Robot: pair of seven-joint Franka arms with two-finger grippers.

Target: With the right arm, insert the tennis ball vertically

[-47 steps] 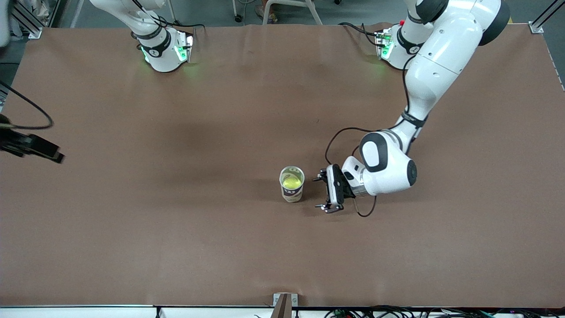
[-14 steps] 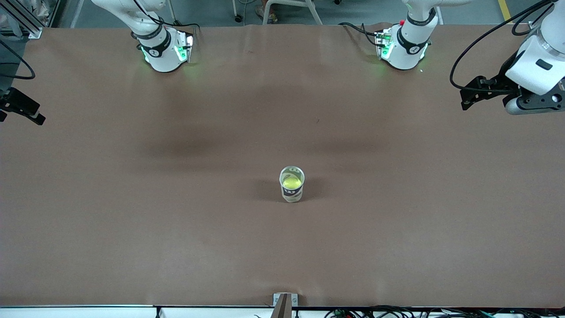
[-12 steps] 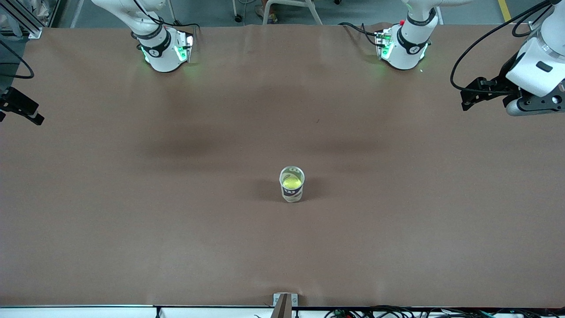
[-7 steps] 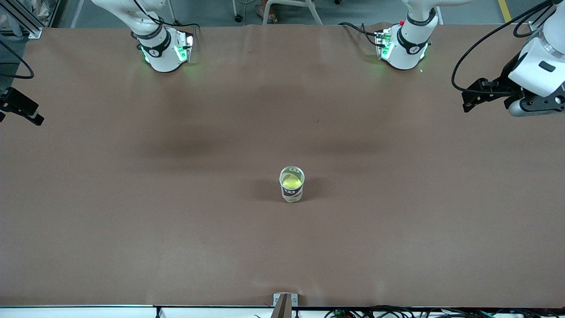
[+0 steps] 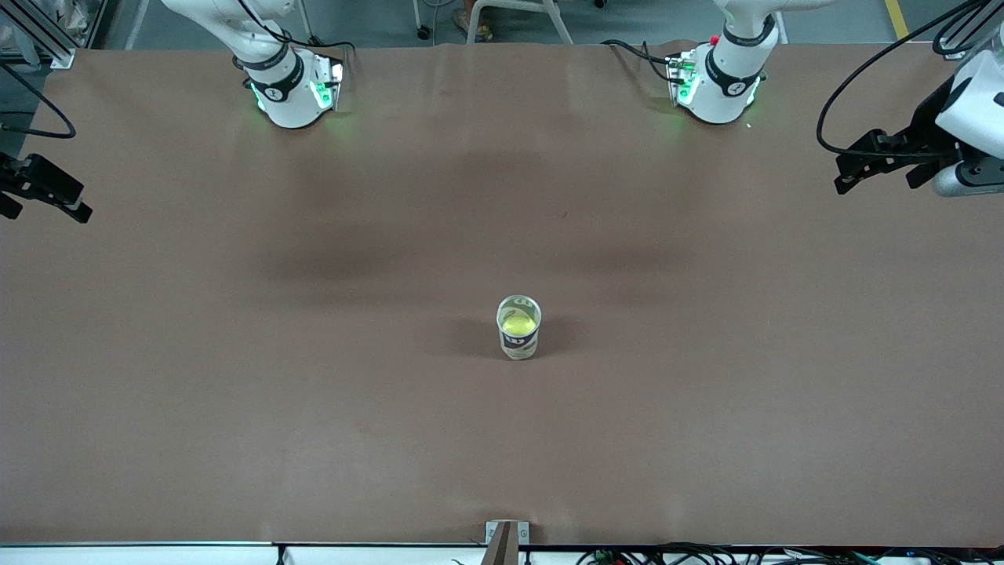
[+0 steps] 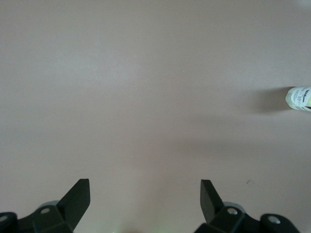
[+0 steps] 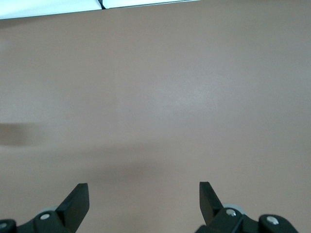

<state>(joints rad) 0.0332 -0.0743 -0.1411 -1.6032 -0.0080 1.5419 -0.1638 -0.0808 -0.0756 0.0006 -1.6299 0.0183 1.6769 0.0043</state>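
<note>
Both claws hung clear of the work, each with its fingers spread wide and nothing between them. At the right arm's end of the tabletop (image 5: 314, 439), the right claw (image 5: 47, 200) hovered over the edge of the brown surface. Its own wrist view showed the two dark fingers (image 7: 77, 201) far apart above bare brown paper, with a pale strip along the tabletop's edge. Over the left arm's end, the left claw (image 5: 855, 169) hung under its white wrist with a black cable looping above it. Its fingers (image 6: 80, 196) were likewise wide apart over bare surface.

A can (image 5: 518, 327) stood upright near the middle of the tabletop, well apart from both claws and much nearer the front camera than either arm's base. It was a clear tube with a dark label band around its lower part and its mouth open upward. Inside it sat the yellow-green ball (image 5: 519, 322), visible through the open top and resting below the rim. The left wrist view caught the can (image 6: 299, 98) small at the edge of the picture, with lettering on its side and a shadow beside it.

Green lights glowed at both bases.
</note>
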